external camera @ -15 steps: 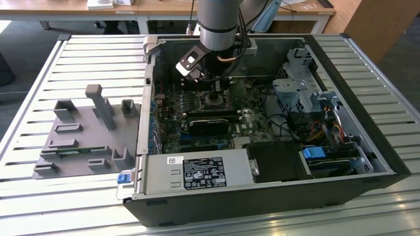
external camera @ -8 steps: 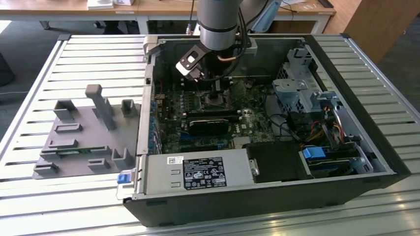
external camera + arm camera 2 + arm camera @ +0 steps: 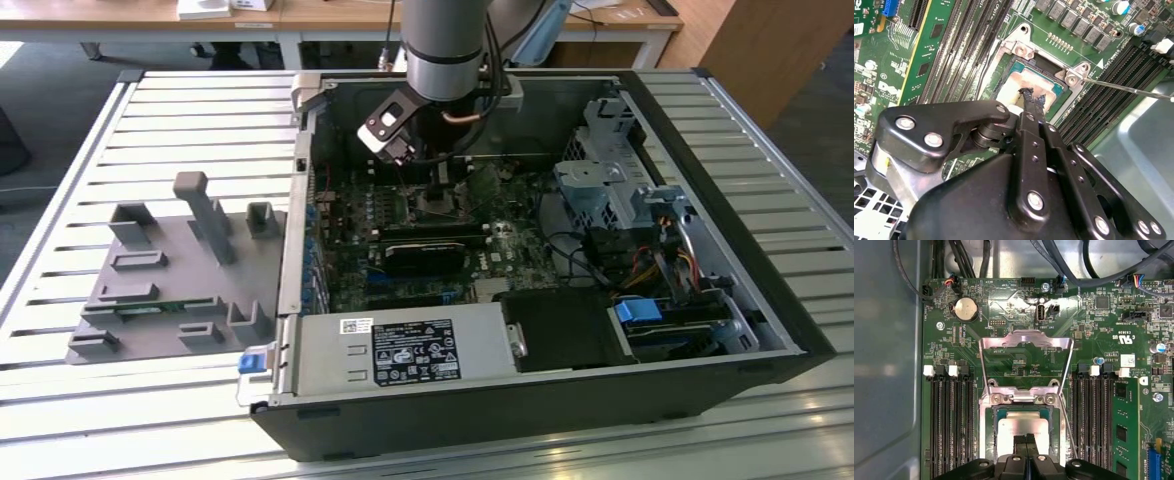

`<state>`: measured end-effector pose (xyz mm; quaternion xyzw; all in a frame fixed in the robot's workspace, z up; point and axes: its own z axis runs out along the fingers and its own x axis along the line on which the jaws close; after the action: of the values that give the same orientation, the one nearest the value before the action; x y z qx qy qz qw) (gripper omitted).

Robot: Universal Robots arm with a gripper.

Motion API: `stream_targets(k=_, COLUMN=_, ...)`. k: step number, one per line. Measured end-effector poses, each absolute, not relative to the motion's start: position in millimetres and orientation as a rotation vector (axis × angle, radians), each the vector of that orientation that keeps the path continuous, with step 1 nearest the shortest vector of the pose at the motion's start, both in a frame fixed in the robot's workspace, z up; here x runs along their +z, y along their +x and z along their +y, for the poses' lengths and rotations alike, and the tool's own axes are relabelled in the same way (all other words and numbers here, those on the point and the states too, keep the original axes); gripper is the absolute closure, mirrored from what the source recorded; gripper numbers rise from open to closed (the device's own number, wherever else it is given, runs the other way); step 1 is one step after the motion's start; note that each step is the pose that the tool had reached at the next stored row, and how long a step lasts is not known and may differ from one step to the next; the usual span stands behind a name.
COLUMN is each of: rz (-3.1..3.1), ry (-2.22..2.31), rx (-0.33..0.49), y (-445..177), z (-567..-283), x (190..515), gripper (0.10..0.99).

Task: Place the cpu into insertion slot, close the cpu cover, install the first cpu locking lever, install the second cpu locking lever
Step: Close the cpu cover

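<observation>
- Gripper (image 3: 1026,440): fingers pinched narrow, nothing visible between them. The tips sit at the top face of the cpu (image 3: 1021,426).
- The cpu lies flat in the insertion slot, in the socket between the two banks of memory slots (image 3: 949,425) on the motherboard (image 3: 1019,305). I'd call step one done.
- Cpu cover (image 3: 1026,341): hinged up off the socket's far edge and wide open. Not closed yet.
- Locking lever (image 3: 1124,89): a thin rod sticking out free past the socket corner, unlatched. The second lever is hard to pick out.
- So roughly one of four steps is done. The cover and both levers are left.
- Hidden: the gripper body cuts off the socket's near edge. I can't tell whether the tips touch the cpu or hang just above it, or whether it's fully seated.
</observation>
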<state>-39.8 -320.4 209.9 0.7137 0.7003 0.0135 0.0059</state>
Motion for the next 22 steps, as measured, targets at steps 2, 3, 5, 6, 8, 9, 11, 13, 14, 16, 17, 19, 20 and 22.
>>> stream_targets(k=2, rz=2.192, ry=2.234, rx=0.042, y=-39.8, z=-320.5, x=211.1, gripper=0.969)
stream_targets(k=3, rz=2.192, ry=2.234, rx=0.042, y=-39.8, z=-320.5, x=212.0, gripper=0.969)
stream_targets(k=5, rz=2.192, ry=2.234, rx=0.042, y=-39.8, z=-320.4, x=213.3, gripper=0.969)
stream_targets(k=6, rz=2.192, ry=2.234, rx=0.042, y=-39.7, z=-320.4, x=213.5, gripper=0.969)
stream_targets(k=8, rz=2.191, ry=2.233, rx=0.041, y=-39.8, z=-320.2, x=214.1, gripper=0.969)
stream_targets(k=9, rz=2.191, ry=2.233, rx=0.041, y=-39.8, z=-320.2, x=214.4, gripper=0.969)
stream_targets(k=11, rz=2.191, ry=2.233, rx=0.040, y=-39.8, z=-320.2, x=215.3, gripper=0.969)
stream_targets(k=13, rz=2.191, ry=2.233, rx=0.040, y=-39.8, z=-320.2, x=216.0, gripper=0.969)
stream_targets(k=14, rz=2.190, ry=2.232, rx=0.040, y=-39.8, z=-320.2, x=216.3, gripper=0.969)
stream_targets(k=16, rz=2.190, ry=2.232, rx=0.038, y=-39.8, z=-320.2, x=217.9, gripper=0.969)
stream_targets(k=17, rz=2.190, ry=2.232, rx=0.038, y=-39.8, z=-320.2, x=219.3, gripper=0.969)
stream_targets(k=19, rz=2.190, ry=2.231, rx=0.037, y=-39.8, z=-320.2, x=222.4, gripper=0.969)
stream_targets(k=20, rz=2.190, ry=2.231, rx=0.037, y=-39.8, z=-320.2, x=224.4, gripper=0.969)
stream_targets(k=22, rz=2.189, ry=2.231, rx=0.037, y=-39.8, z=-320.2, x=228.2, gripper=0.969)
